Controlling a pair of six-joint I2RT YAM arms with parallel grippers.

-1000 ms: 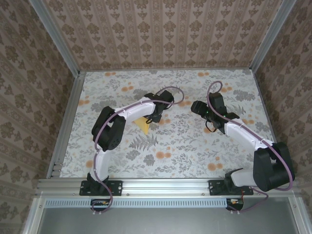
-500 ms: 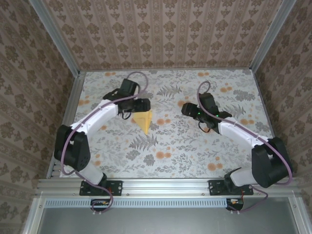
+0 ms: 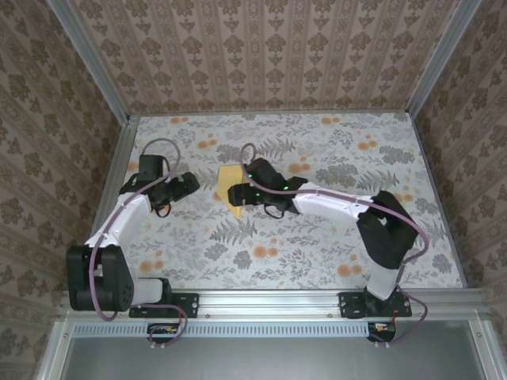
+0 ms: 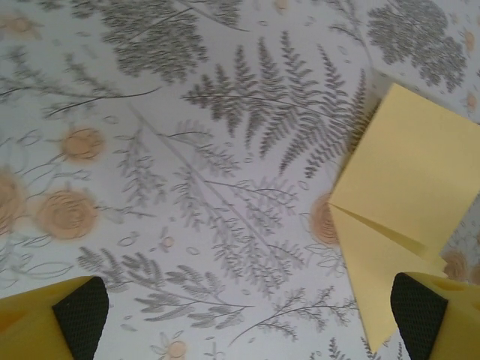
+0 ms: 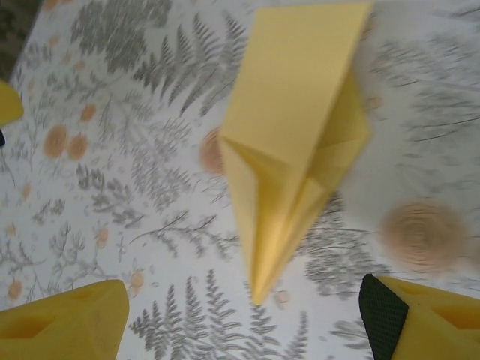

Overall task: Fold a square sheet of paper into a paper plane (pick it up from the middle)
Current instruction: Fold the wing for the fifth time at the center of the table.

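Item: yellow-orange creased paper sheet [image 5: 292, 127], dart-pointed. Flat on grey floral cloth [image 4: 187, 150], below right gripper [image 3: 236, 195], between its wide-spread fingers. Left gripper [image 3: 187, 183] also spread, empty, sheet beside one fingertip. Likely light, flimsy, crush-prone; pinch at centre crease.

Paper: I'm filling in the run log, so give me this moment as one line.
paper: part-folded, pointed, flat on cloth | left gripper: open, empty, beside paper | right gripper: open, empty, over paper

Bright even diffuse light; faint soft shadows; right wrist view blurred, folded paper [image 5: 296, 127] edges smeared
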